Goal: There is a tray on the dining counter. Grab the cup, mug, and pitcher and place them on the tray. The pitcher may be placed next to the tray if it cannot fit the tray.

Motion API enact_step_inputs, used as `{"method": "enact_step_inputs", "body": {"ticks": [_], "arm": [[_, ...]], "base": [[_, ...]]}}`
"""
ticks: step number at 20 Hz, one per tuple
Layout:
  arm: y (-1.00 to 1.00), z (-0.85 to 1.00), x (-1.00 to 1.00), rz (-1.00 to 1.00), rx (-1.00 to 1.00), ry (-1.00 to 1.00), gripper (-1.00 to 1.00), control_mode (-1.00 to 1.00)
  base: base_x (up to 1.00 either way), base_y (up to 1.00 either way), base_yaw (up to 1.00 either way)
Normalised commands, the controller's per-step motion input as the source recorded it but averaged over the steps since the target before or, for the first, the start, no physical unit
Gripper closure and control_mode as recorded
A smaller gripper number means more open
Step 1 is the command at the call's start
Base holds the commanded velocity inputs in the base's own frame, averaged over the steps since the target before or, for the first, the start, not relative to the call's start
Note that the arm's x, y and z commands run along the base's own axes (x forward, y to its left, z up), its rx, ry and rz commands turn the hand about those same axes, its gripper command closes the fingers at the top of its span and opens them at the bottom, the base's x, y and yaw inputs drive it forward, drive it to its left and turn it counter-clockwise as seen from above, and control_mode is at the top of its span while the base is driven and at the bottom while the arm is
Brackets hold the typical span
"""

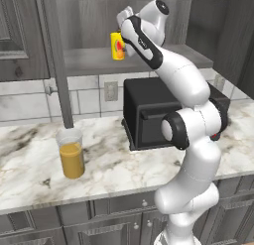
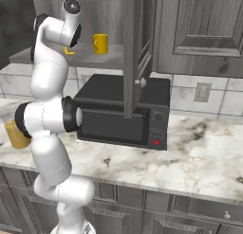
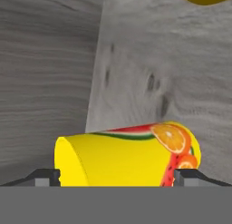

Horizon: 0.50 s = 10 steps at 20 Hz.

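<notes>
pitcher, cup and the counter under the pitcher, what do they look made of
The pitcher looks like clear glass or plastic: the orange liquid shows through its wall. The cup looks like glossy yellow plastic or glazed ceramic, smooth and opaque, with a printed fruit band. The counter looks like polished marble: white with grey-brown veins.

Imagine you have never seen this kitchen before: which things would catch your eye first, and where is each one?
The tall white robot arm reaches up into the open grey wooden cabinet, its fingers closed on the bright-yellow fruit-printed cup on the shelf. Below, a clear glass pitcher of orange liquid stands on the veined marble worktop, left of a black microwave. A squat golden-yellow mug sits on the same shelf.
</notes>
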Motion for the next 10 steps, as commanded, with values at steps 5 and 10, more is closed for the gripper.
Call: {"method": "enact_step_inputs", "body": {"ticks": [5, 10], "arm": [[0.01, -0.05, 0.03, 0.03, 0.0, 0.15, -1.0, -1.0], [0.0, -0.28, 0.0, 0.01, 0.0, 0.12, -1.0, -1.0]], "base": [[0.0, 0.0, 0.0], [0.0, 0.0, 0.0]]}}
